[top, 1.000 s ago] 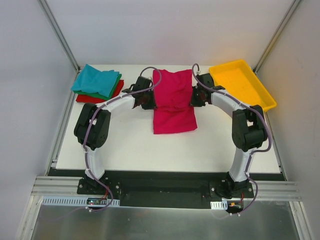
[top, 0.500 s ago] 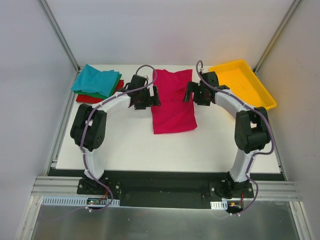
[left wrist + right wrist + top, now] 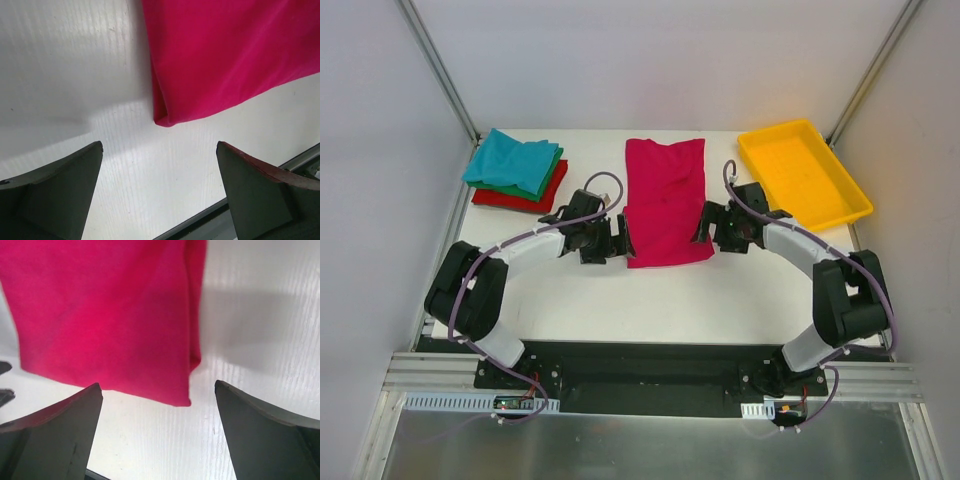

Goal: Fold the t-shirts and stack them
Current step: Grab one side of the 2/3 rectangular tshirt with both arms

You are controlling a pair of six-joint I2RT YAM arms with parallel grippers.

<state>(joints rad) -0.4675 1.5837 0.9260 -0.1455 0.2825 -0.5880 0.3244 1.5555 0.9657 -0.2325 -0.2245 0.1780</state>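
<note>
Magenta t-shirt (image 3: 666, 205) folded into a long narrow rectangle, lying flat on a white table (image 3: 650, 300). Just beside the shirt's near left corner, left gripper (image 3: 620, 238) with jaws spread wide and nothing between them, only bare tabletop below. Just beside the shirt's near right corner, right gripper (image 3: 705, 225) likewise wide apart and empty, facing that corner. Well to the shirt's far left, a folded stack: teal t-shirt (image 3: 515, 160) on top, green t-shirt (image 3: 550, 180) beneath, red t-shirt (image 3: 515, 198) at the bottom. To the shirt's far right, yellow tray (image 3: 800, 170), apart from the cloth
</note>
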